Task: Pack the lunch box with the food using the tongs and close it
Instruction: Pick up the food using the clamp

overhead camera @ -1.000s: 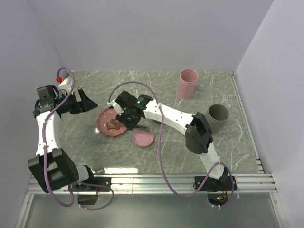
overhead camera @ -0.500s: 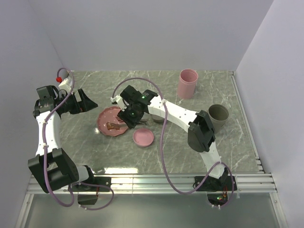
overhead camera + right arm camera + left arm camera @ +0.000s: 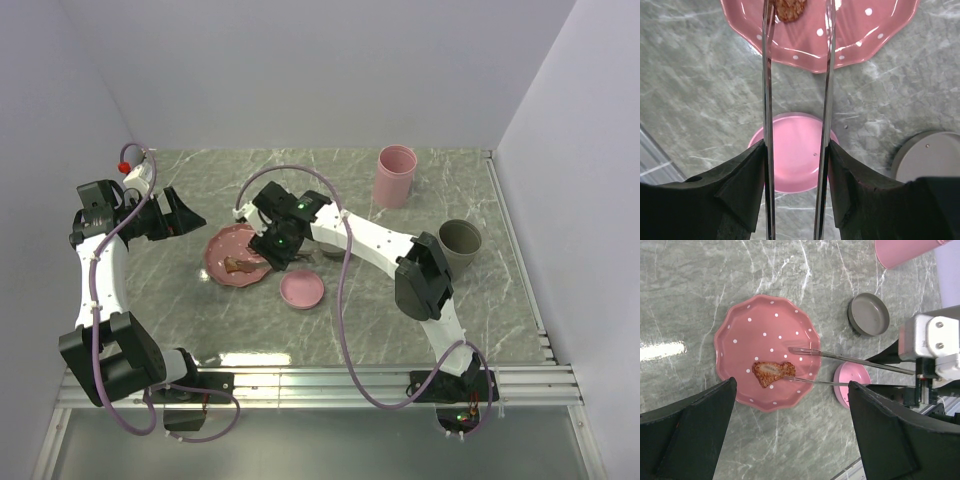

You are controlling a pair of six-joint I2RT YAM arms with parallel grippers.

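A brown-orange piece of food [image 3: 771, 373] [image 3: 238, 265] [image 3: 790, 7] lies on the pink dotted plate [image 3: 755, 330] [image 3: 220, 248] [image 3: 865, 30]. My right gripper [image 3: 796, 150] [image 3: 280, 244] is part open on the silver tongs [image 3: 767, 100] [image 3: 860, 364], one finger pressing each arm. The tong arms stand spread. One tip touches the food; the other rests apart from it on the plate. My left gripper [image 3: 792, 390] [image 3: 178, 215] hangs open left of the plate, holding nothing. The lunch box shows as a tall pink tub [image 3: 395, 176] and a grey tub [image 3: 460, 248], both uncovered.
A pink lid [image 3: 301, 289] [image 3: 797, 135] [image 3: 852, 374] lies on the marble just under the tongs. A grey lid [image 3: 869, 314] [image 3: 930, 155] lies beside it, hidden under the right arm in the top view. Walls close in at the back and sides.
My right gripper drew back a little to the right and its jaws eased wider, so the tong arms spread. The food stays on the plate. The left arm has not moved.
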